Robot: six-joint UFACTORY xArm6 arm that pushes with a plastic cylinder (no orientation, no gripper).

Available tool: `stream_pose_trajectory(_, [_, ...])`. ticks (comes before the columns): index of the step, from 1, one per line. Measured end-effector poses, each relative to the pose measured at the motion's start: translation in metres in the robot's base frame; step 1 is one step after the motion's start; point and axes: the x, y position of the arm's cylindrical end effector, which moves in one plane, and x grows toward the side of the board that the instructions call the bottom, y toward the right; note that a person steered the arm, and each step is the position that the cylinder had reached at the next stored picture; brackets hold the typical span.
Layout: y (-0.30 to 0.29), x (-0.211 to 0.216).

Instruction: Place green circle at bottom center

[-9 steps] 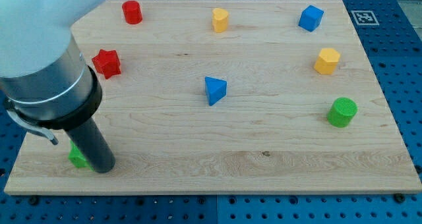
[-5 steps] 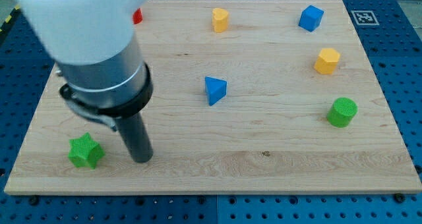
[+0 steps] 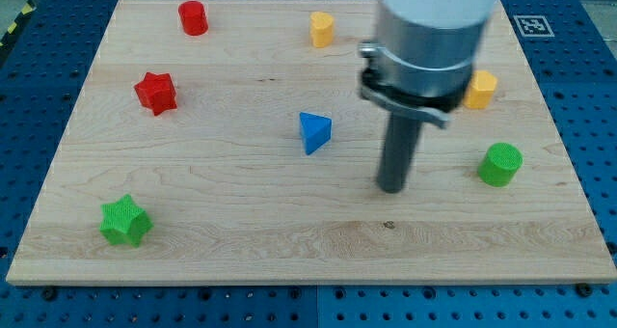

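My tip (image 3: pixel 390 187) has swept across the wooden board (image 3: pixel 289 241) from beside the green star-shaped block (image 3: pixel 125 221) at the view's lower left to a spot right of centre, and no block has shifted with it. It is now moving over bare wood between the blue triangular block (image 3: pixel 313 132) and the green circular block (image 3: pixel 500 164), nearer the circle but touching neither. There is no pincer on this arm, only the plain rod, so nothing is grasped or released. The green circle sits near the view's right edge, a little below mid-height, not yet at bottom centre. The crossing reads as an approach; since the tip is on the circle's left, it probably must pass round to the far right side before pushing it leftward and down. The yellow hexagonal block (image 3: pixel 482 89) is partly hidden behind the arm.
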Motion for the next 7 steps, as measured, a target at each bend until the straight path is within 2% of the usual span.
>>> stream_pose_trajectory(3, [0.212, 0.022])
stream_pose_trajectory(4, [0.239, 0.021])
stream_pose_trajectory(5, [0.234, 0.002])
stream_pose_trajectory(7, [0.234, 0.002])
